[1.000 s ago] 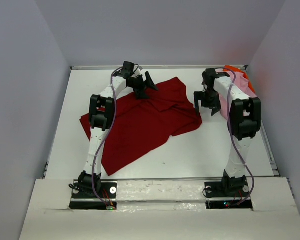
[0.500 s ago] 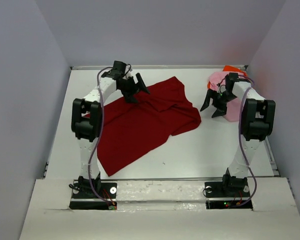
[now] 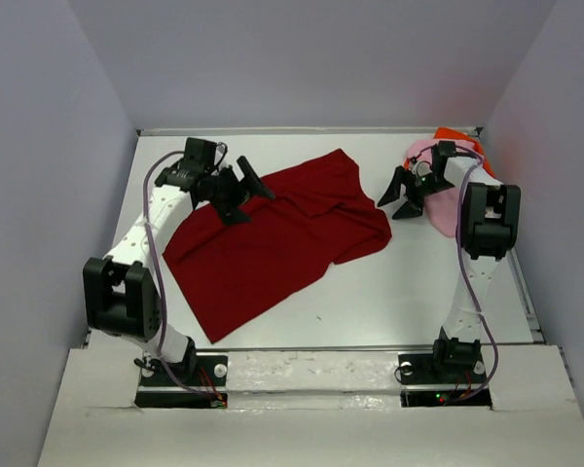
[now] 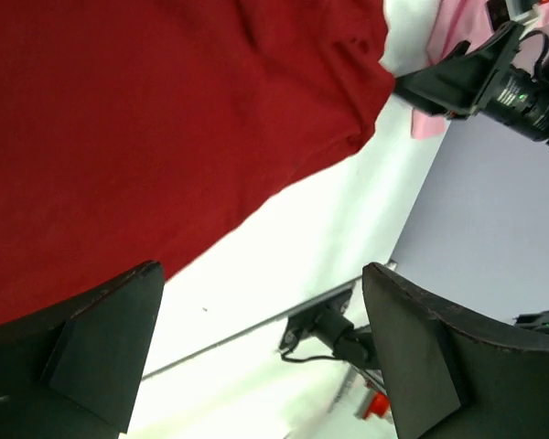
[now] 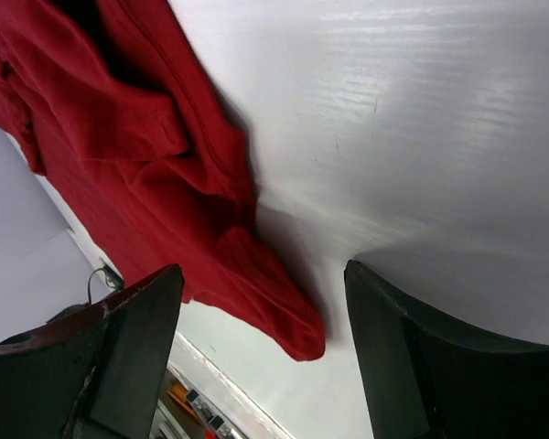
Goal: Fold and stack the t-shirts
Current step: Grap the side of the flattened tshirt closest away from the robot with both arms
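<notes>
Dark red t-shirt (image 3: 273, 243) unheld; left pincer (image 3: 245, 195), now farther left, and right pincer (image 3: 397, 201) both wide, empty.

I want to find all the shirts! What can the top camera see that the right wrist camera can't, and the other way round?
Only the top view shows the light pink t-shirt and the bright orange t-shirt in the far right corner, the left arm and right arm, and the whole spread of the dark red t-shirt. Only the right wrist view shows, close up, the rumpled folds at that shirt's edge, framed by its own open jaws. Both show the dark red t-shirt and the white table.
</notes>
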You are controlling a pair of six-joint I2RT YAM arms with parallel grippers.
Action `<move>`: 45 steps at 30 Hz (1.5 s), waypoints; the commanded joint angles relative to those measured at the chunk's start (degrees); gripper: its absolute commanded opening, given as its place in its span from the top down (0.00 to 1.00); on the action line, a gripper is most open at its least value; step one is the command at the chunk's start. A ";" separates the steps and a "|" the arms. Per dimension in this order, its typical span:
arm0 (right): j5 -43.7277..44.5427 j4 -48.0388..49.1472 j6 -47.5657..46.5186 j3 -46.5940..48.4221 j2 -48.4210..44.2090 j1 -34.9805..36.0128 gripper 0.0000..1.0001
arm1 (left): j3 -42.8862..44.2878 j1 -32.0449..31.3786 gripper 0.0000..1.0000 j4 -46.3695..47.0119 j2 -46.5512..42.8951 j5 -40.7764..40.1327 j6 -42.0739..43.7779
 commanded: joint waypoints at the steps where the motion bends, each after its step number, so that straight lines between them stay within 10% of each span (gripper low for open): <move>1: -3.53 1.99 -1.19 2.71 1.02 0.29 0.25 | -10.33 0.23 0.01 3.90 -8.23 3.31 -9.08; 21: -2.56 0.05 -2.69 5.53 4.71 6.35 0.31 | -27.56 0.23 0.01 -8.39 -26.51 0.77 -18.84; 38: -3.53 0.23 -2.60 6.05 4.89 6.35 0.37 | -34.33 -0.04 0.01 -30.55 -22.75 -14.79 -9.79; 44: -3.44 0.23 -2.34 6.23 4.98 6.35 0.54 | -33.73 -0.21 0.01 -28.37 -17.83 -16.81 -10.14; 45: -3.44 0.23 -2.25 6.23 4.89 6.35 0.71 | -33.11 -0.21 0.01 -27.75 -16.86 -16.64 -9.97</move>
